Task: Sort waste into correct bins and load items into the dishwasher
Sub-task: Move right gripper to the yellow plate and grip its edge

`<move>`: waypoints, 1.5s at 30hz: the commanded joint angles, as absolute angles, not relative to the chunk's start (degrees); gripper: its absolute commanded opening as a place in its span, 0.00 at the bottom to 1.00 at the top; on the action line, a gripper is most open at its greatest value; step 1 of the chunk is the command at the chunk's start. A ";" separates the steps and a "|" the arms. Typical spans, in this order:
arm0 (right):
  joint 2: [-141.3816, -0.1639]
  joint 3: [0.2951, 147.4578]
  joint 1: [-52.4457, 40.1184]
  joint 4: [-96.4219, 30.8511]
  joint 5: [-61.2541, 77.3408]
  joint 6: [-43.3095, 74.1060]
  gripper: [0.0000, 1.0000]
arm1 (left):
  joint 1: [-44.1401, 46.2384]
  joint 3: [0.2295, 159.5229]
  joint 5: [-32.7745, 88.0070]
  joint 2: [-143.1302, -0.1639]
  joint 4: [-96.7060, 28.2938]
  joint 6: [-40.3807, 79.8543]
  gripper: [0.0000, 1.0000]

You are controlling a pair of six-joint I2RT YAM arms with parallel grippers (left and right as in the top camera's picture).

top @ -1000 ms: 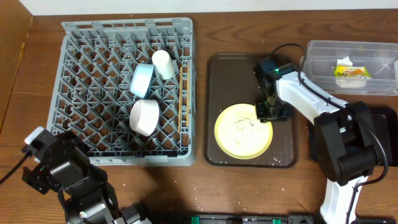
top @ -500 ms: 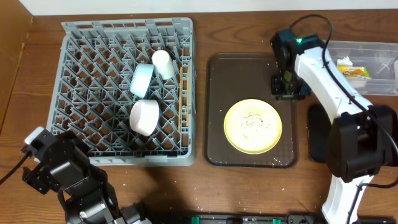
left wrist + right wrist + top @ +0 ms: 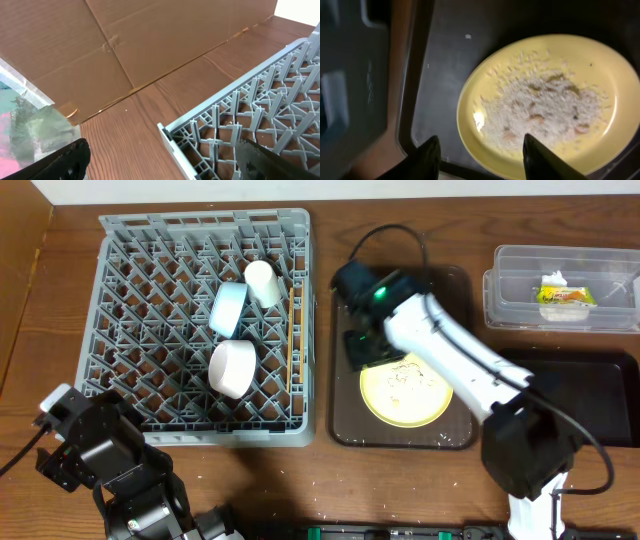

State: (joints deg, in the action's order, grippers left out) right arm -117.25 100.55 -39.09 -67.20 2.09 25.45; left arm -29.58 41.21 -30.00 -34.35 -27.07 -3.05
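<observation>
The yellow plate (image 3: 405, 388) carries loose rice (image 3: 545, 107) and lies on the dark brown tray (image 3: 345, 405). My right gripper (image 3: 362, 348) is open and empty just above the plate's left rim; in the right wrist view its fingers (image 3: 482, 160) straddle that rim. The grey dish rack (image 3: 150, 395) holds the white cup (image 3: 262, 280), blue bowl (image 3: 228, 308), pale bowl (image 3: 232, 368) and chopsticks (image 3: 293, 330). The wrapper (image 3: 565, 293) lies in the clear tub (image 3: 520, 270). My left gripper (image 3: 160, 167) is open and empty over the rack's corner (image 3: 200, 135).
The shallow black tray (image 3: 600, 400) lies at the right, below the tub. A cardboard wall (image 3: 100, 45) stands along the table's left side. The left arm (image 3: 95, 445) rests at the rack's front left corner. Rice grains dot the brown tray's front edge.
My right arm swung from the tray's right side across to the plate's left rim. The plate slid a little to the right early on. The left arm has not moved.
</observation>
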 commanded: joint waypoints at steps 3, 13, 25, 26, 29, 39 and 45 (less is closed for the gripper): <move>-116.60 95.74 -42.30 -55.55 -6.24 47.13 0.52 | -29.78 42.50 -30.70 -34.26 -27.22 -3.42 0.94; -118.41 95.24 -43.09 -55.51 -11.11 62.67 0.45 | -29.78 42.50 -30.70 -34.26 -27.22 -3.42 0.94; -122.93 93.23 -43.99 -52.53 -12.97 71.05 0.43 | -29.78 42.50 -30.70 -34.26 -27.22 -3.42 0.94; -123.28 93.23 -44.01 -52.21 -12.64 70.76 0.42 | -29.78 42.50 -30.70 -34.26 -27.22 -3.42 0.94; -124.51 93.23 -44.14 -51.81 -11.99 70.65 0.41 | -29.78 42.50 -30.70 -34.26 -27.22 -3.42 0.94; -127.85 93.21 -44.34 -51.57 -11.11 70.17 0.34 | -29.78 42.50 -30.70 -34.26 -27.22 -3.42 0.94; -128.62 93.21 -45.06 -51.62 -10.70 68.82 0.20 | -29.78 42.50 -30.70 -34.26 -27.22 -3.42 0.94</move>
